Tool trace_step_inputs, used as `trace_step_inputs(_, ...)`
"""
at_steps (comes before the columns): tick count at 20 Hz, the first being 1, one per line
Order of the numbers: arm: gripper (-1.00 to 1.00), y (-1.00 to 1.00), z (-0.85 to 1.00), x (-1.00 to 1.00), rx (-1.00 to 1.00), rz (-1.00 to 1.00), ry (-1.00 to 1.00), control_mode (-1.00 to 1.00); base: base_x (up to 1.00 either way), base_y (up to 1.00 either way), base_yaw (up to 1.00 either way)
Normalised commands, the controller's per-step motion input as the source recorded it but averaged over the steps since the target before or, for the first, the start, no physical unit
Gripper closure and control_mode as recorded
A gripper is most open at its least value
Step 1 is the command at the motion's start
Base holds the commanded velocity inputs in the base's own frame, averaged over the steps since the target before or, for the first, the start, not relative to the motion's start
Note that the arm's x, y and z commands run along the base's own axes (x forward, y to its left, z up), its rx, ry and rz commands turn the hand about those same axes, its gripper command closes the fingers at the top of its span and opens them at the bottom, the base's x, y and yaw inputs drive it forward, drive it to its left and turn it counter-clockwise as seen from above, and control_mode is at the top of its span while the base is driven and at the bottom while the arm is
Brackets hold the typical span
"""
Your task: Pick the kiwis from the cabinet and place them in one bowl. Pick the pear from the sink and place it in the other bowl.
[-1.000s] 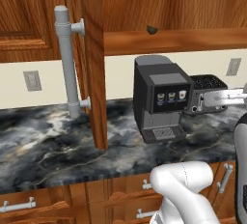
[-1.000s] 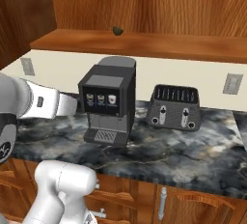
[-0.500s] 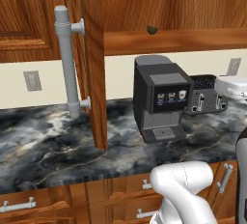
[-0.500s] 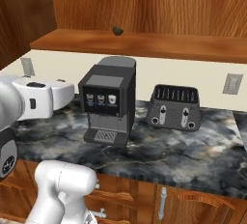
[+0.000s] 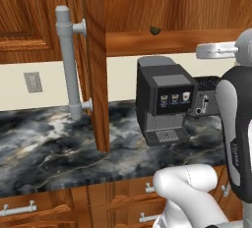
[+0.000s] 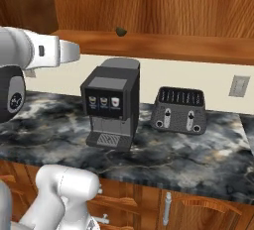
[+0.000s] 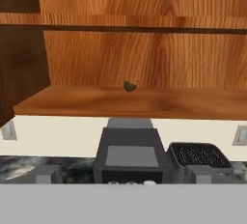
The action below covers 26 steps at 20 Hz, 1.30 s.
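One kiwi (image 7: 129, 87) is sitting on the cabinet (image 7: 130, 101) shelf, straight ahead of your pincer (image 7: 123, 182) and slightly above it. You are holding the pincer released, grasping nothing, above the coffee machine (image 7: 129, 155) on the desk (image 5: 54, 143).

A boxy dark grey coffee machine (image 5: 165, 101) with three small dispenser labels on its front stands on the black-and-white marbled stone counter (image 5: 44, 146), near the wall. Just beside it sits a dark grey slotted toaster (image 6: 180, 110) with two front knobs. A pale wall outlet plate (image 6: 240, 86) is mounted on the cream backsplash (image 6: 163, 75). Reddish-brown wooden drawers with small silver handles (image 5: 18, 209) run beneath the counter.
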Motion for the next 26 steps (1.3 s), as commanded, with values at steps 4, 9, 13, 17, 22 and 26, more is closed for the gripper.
trace_step_inputs(4, -1.00, 0.01, 0.01, 0.72, -0.02, 0.00, 0.16, -1.00, 0.00, 0.00, 0.00)
trace_step_inputs(9, -1.00, 0.00, -0.16, 0.61, 0.00, 0.00, 0.04, -1.00, 0.00, 0.00, 0.00)
trace_step_inputs(13, -1.00, 0.00, -0.61, 0.35, -0.01, 0.00, -0.01, -1.00, 0.00, 0.00, 0.00)
trace_step_inputs(17, -1.00, 0.00, -0.49, 0.39, 0.00, 0.00, -0.01, -1.00, 0.00, 0.00, 0.00)
trace_step_inputs(22, -1.00, -0.01, 0.08, 0.47, 0.00, 0.00, 0.03, -1.00, 0.00, 0.00, 0.00)
trace_step_inputs(26, -1.00, -0.01, 0.24, 0.49, 0.00, 0.00, 0.11, -1.00, 0.00, 0.00, 0.00)
